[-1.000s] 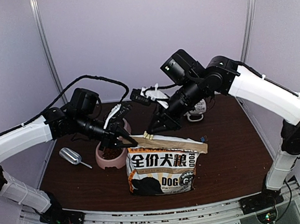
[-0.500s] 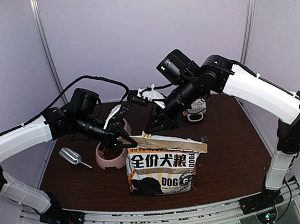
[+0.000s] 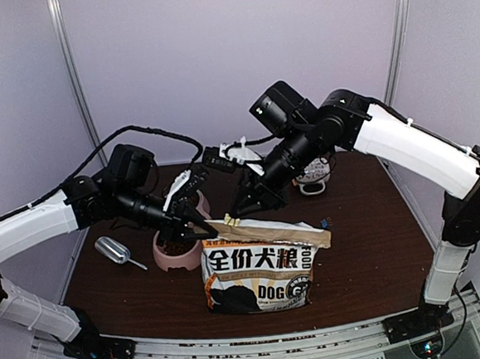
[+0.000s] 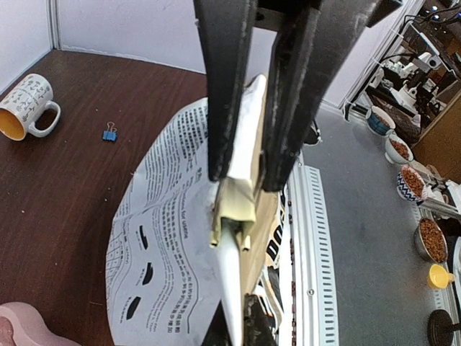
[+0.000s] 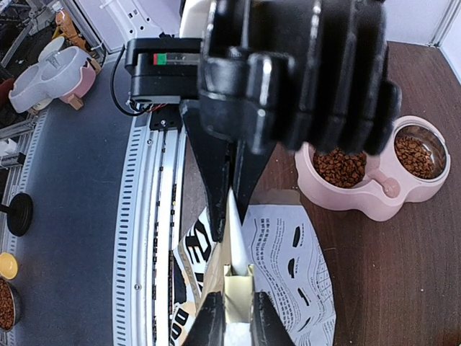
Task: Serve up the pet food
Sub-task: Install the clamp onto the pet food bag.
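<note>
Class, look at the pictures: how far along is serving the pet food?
Done: kibble sits in both cups of the pink bowl, and the scoop lies aside. In hand: left pincer pinches the flattened top of the bag, right pincer grips a yellow clip on its edge. Remaining: probably securing it; the blue clip lies unused nearby.

mostly wht bag [image 3: 260, 271] w/ blk lettering, pink bowl [image 5: 359, 204], dk brown kibble [image 5: 338, 167]

You are seeing the pet food [image 5: 340, 167] lying as small dark brown pellets, loosely filling both wells of the pink double bowl [image 5: 374, 209] sitting on the tabletop [image 5: 403, 288].
</note>
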`<act>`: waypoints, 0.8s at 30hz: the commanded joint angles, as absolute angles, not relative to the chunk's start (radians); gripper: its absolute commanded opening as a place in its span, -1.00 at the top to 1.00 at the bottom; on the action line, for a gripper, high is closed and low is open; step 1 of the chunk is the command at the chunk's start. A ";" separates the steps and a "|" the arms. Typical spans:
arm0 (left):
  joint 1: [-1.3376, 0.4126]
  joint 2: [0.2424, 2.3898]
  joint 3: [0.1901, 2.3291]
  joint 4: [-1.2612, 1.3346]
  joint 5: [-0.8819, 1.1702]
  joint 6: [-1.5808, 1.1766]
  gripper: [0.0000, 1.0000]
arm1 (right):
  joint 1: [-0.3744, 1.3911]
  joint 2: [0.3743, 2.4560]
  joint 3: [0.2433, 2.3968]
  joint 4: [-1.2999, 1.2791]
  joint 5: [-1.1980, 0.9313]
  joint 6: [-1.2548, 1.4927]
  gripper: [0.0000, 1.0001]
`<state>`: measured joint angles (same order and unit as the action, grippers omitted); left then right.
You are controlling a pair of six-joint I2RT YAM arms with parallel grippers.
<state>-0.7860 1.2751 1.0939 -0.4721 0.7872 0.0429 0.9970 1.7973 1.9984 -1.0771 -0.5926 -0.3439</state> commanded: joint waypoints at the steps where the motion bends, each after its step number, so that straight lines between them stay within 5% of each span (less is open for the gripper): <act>1: -0.793 1.183 1.102 -0.226 0.843 0.003 1.00 | 1.017 1.844 1.943 -1.150 -0.654 -0.346 1.00; 24: -0.853 1.193 1.110 -0.206 0.711 0.054 1.00 | 1.017 1.853 1.938 -1.018 -0.696 -0.269 1.00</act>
